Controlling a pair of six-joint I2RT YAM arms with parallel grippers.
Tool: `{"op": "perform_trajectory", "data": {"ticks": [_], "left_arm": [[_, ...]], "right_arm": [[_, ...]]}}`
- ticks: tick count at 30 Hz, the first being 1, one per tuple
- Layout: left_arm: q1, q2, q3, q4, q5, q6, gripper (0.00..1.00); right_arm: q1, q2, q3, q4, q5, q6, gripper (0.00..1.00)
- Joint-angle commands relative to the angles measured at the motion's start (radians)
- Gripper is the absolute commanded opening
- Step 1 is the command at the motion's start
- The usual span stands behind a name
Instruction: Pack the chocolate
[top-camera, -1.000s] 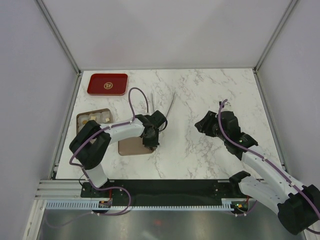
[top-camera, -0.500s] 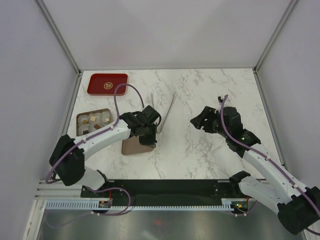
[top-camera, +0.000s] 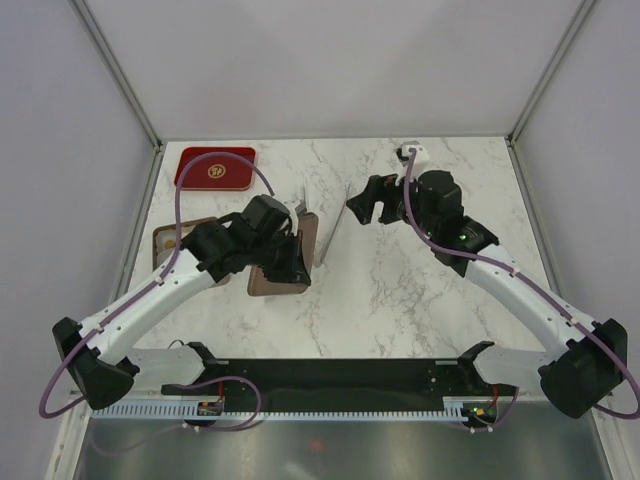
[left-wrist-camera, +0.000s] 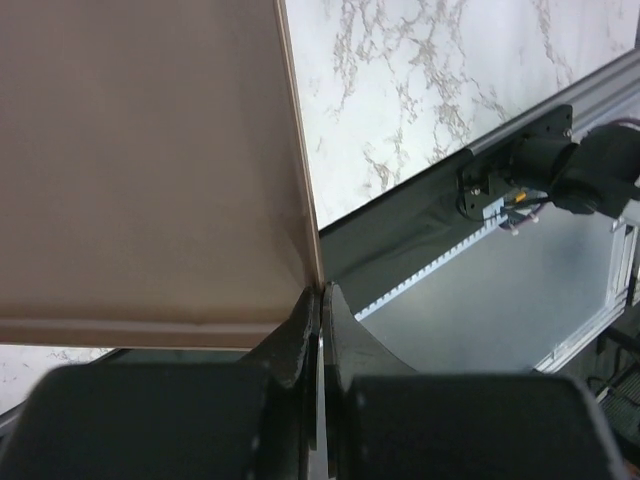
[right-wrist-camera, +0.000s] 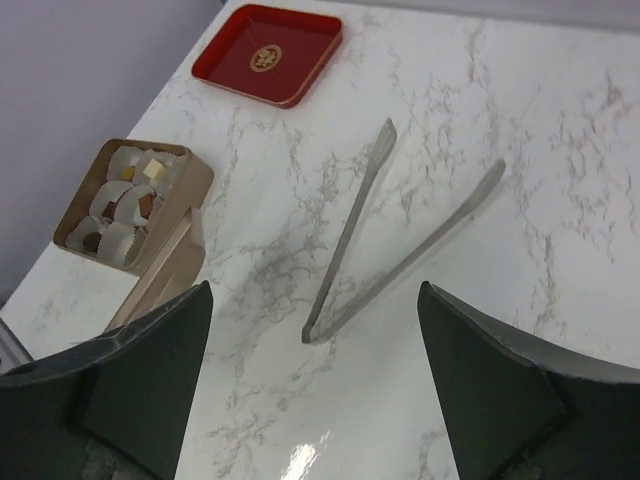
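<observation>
Overhead, marble table (top-camera: 385, 300), pale walls (top-camera: 330, 60), chocolate (right-wrist-camera: 125, 203)

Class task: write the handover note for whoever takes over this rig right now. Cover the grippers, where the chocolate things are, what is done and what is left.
Left gripper: shut on the edge of the box lid, which is held up at a tilt.
Right gripper: open, holding nothing, above the tongs lying on the table.
Chocolate: in paper cups inside the open box near the table's left edge. Whether every cup is filled cannot be told.
Done: lid gripped.
Left: probably set the lid on the box.
</observation>
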Motion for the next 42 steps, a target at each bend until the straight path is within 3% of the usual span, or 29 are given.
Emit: {"op": "perform_trajectory", "data": {"ticks": [1,3,4,8,14,21,30,33,36,38,39,42], "left_arm": [[-0.002,-0.053,0.049,-0.044,0.078,0.093,0.02],[-0.004,-0.059,0.051,-0.049,0.112,0.114,0.02],[-0.004,-0.065,0.052,-0.052,0.138,0.128,0.02],[-0.002,-0.087,0.065,-0.07,0.169,0.157,0.02],[-0.002,-0.108,0.086,-0.084,0.224,0.187,0.02],[-0.001,-0.099,0.112,-0.086,0.279,0.21,0.02],[-0.002,-0.087,0.118,-0.104,0.33,0.237,0.02],[-0.002,-0.085,0.121,-0.109,0.31,0.248,0.02],[-0.002,-0.079,0.138,-0.11,0.296,0.251,0.02],[-0.002,-0.068,0.161,-0.115,0.295,0.251,0.02],[-0.002,-0.053,0.172,-0.121,0.285,0.253,0.02],[-0.001,-0.015,0.27,-0.144,0.197,0.236,0.03]], "right_arm": [[0.069,0.016,0.093,0.126,0.011,-0.371,0.92],[0.132,0.005,0.08,0.154,-0.001,-0.508,0.94],[0.155,-0.004,0.07,0.154,-0.021,-0.661,0.95],[0.291,-0.131,-0.115,0.163,-0.052,-1.052,0.97],[0.382,-0.202,-0.159,0.049,-0.055,-1.208,0.98],[0.607,-0.138,-0.108,-0.007,0.156,-1.4,0.97],[0.714,-0.022,-0.044,-0.042,0.344,-1.585,0.89],[0.721,-0.002,-0.039,-0.047,0.352,-1.618,0.73],[0.727,0.007,-0.065,-0.027,0.387,-1.639,0.46],[0.727,0.004,-0.093,0.008,0.39,-1.642,0.35],[0.727,0.002,-0.099,0.025,0.39,-1.626,0.21],[0.729,-0.004,-0.099,0.045,0.356,-1.564,0.03]]}}
